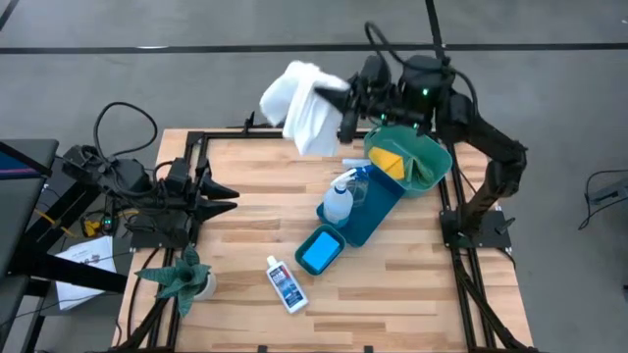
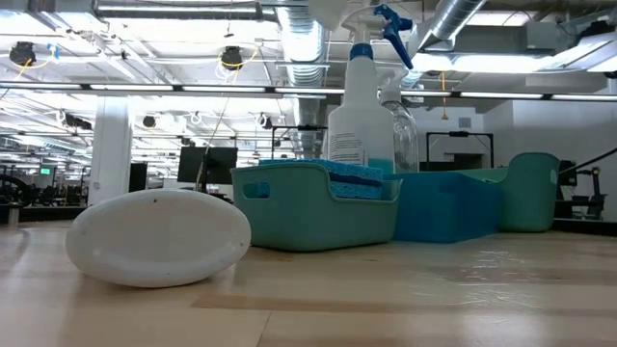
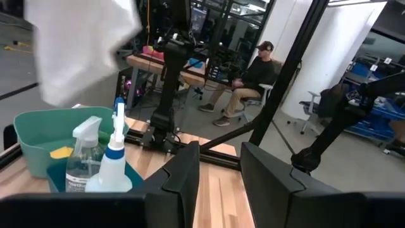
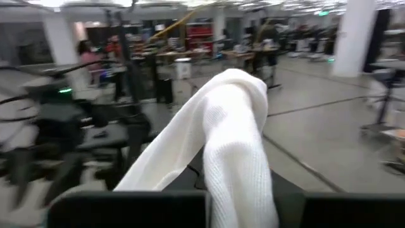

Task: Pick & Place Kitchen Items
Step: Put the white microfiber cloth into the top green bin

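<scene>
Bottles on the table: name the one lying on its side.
The small blue-labelled white bottle, flat on bare wood near the table's front; the spray bottle and clear bottle stand upright.

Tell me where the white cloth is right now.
In the high view the white cloth hangs from the right gripper, lifted over the table's far edge, just left of the green bin.

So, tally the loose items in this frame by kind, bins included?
Bins: 3, the green bin, the long blue bin, the small teal bin
Bottles: 3, the spray bottle, the clear bottle, the small white bottle
White cloth: 1
Yellow pad: 1
Blue sponges: 2
Plant: 1
Total: 11
</scene>
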